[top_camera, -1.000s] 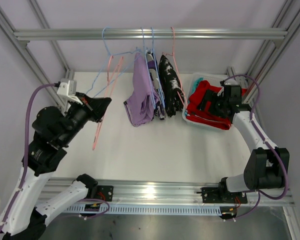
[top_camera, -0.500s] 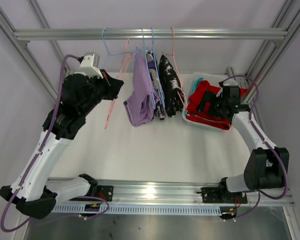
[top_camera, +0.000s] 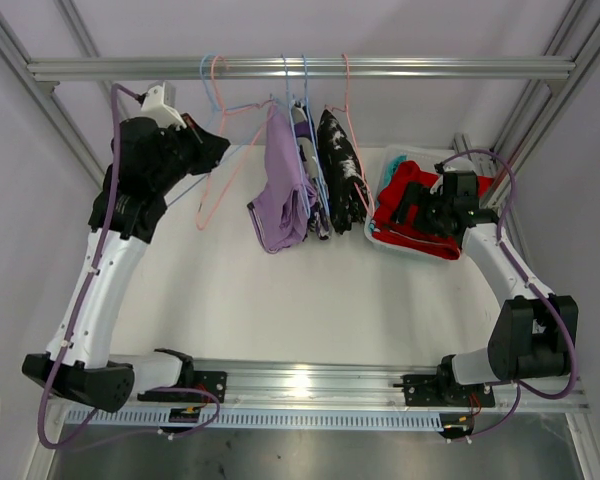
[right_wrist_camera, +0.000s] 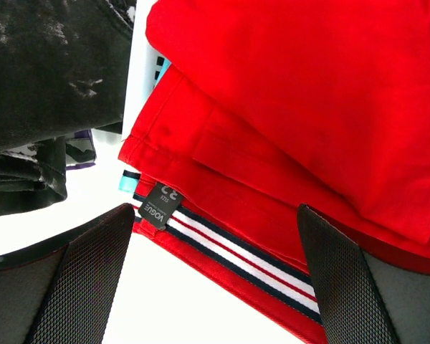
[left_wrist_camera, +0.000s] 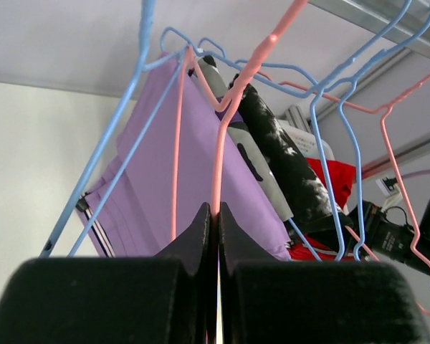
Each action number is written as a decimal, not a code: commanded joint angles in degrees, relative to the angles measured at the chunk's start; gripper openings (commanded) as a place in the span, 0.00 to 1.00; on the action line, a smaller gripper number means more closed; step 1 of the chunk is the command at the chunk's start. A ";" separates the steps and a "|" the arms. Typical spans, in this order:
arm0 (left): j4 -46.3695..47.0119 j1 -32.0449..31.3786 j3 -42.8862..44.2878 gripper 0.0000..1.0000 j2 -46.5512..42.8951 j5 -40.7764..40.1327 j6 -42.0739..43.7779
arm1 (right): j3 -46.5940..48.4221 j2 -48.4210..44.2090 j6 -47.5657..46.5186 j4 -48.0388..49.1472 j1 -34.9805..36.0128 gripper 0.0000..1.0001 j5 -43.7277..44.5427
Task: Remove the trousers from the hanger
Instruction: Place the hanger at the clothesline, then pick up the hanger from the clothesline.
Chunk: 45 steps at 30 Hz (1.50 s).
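I run this rig over a white table (top_camera: 310, 300). Directly on it, at the far right, sits a white bin (top_camera: 378, 238), with red trousers (top_camera: 410, 215) heaped over teal trousers (top_camera: 408, 163). Above the table's far edge a metal rail (top_camera: 460, 68) carries a pink hanger (left_wrist_camera: 217, 172) at the left. Next to it hang lilac trousers (top_camera: 285, 190), printed trousers (left_wrist_camera: 252, 161) and black blotched trousers (top_camera: 340, 170).

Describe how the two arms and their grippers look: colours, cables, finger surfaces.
Both arms have white links and black joint housings. A purple cable loops along the left arm, another along the right arm. The left gripper has smooth black fingers; the right gripper has fingers with fine mesh-textured black pads.
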 commanded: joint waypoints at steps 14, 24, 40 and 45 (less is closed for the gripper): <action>5.89 8.46 8.09 0.00 7.28 11.50 -2.86 | 0.84 1.12 -0.88 1.86 0.19 0.99 -1.31; 8.88 8.02 -1.75 0.03 4.21 13.62 -1.02 | 0.58 1.38 -0.88 2.04 0.37 0.99 -2.19; 5.00 -3.93 -2.64 0.75 -3.61 8.25 5.49 | -0.21 0.24 -1.15 2.04 1.07 1.00 -3.42; 8.44 -6.30 -0.55 0.79 -2.30 15.20 2.15 | -0.47 -0.72 -1.15 1.95 1.25 0.99 -3.51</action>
